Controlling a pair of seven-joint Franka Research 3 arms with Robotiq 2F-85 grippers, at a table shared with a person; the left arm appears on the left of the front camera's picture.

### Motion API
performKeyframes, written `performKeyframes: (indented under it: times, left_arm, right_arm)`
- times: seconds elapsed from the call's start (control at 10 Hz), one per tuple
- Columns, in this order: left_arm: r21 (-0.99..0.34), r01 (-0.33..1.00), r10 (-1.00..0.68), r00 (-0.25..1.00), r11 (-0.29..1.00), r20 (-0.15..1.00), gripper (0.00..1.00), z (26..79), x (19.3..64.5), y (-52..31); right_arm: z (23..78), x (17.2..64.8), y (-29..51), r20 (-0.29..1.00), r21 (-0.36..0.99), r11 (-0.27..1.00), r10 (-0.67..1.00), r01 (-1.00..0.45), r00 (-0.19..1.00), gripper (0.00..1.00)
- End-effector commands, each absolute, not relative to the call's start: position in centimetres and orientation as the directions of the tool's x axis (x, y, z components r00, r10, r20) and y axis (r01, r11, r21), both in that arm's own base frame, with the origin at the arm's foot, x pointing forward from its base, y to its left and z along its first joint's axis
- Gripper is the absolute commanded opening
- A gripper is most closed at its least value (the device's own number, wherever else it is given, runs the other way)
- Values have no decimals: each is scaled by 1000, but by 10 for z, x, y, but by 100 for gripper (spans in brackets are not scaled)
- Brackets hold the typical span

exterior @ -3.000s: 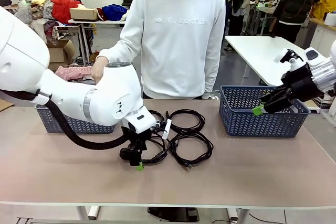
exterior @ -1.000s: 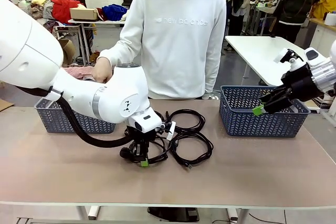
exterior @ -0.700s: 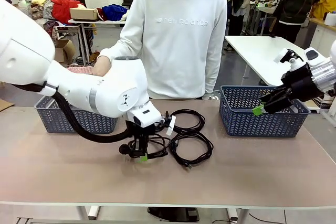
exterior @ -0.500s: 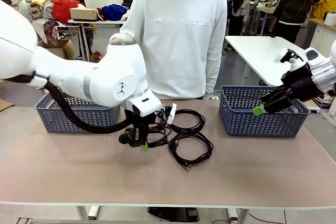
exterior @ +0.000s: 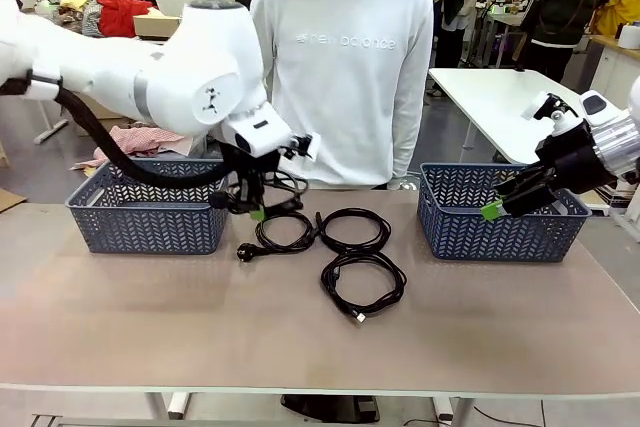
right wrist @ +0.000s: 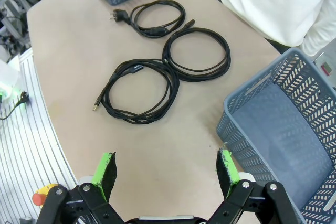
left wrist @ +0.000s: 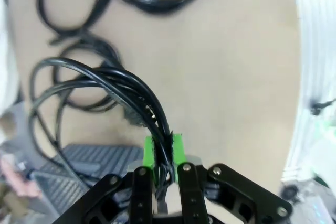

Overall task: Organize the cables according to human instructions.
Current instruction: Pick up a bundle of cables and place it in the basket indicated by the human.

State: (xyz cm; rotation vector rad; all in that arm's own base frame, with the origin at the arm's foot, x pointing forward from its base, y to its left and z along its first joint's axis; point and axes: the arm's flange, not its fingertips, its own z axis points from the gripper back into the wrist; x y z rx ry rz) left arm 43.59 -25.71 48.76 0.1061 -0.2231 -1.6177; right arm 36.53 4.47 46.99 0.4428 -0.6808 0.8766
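Left gripper (left wrist: 163, 155): jaws pinch one bundle of the held cable (left wrist: 139, 95) between the green pads. The coil fans out beyond the fingertips and hangs clear of the table (exterior: 150, 327). In the front view this gripper (exterior: 256, 210) is above the table's far edge, just beside the right end of the left basket (exterior: 140, 222).

Right gripper (right wrist: 165, 174): jaws spread wide, nothing between the pads. In the front view it (exterior: 497, 208) hangs over the near part of the right basket (exterior: 500, 237), pointing down toward the table centre. Its wrist view shows the basket interior bare.

Three cables lie flat on the table between the baskets:
- Plug cable (exterior: 286, 234): round coil just below the left gripper; its chunky plug (exterior: 243, 251) points toward the left basket.
- Middle cable (exterior: 353, 230): round coil just beside the plug cable, on its right; the two rims touch or nearly touch.
- Near cable (exterior: 363, 284): larger, looser coil closest to the robot; a slim connector (exterior: 359, 318) sticks out at its near side. It lies close below the middle cable.

A person (exterior: 340, 67) in a white sweatshirt stands at the far edge, behind the cables.
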Motion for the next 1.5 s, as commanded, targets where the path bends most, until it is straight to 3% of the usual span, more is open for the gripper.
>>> performKeyframes:
  times: [0.0,0.7,1.4]
  left_arm:
    - [226,974,-997,14,30,71,0,502,457,-229]
    - [265,937,-972,203,228,119,0,524,483,-124]
    - [296,907,-954,280,298,104,0,480,514,-92]
  right_arm:
    - [468,370,43,722,76,553,543,-830,428,100]
    - [468,370,43,722,76,553,543,-830,428,100]
    - [468,370,43,722,76,553,543,-830,428,100]
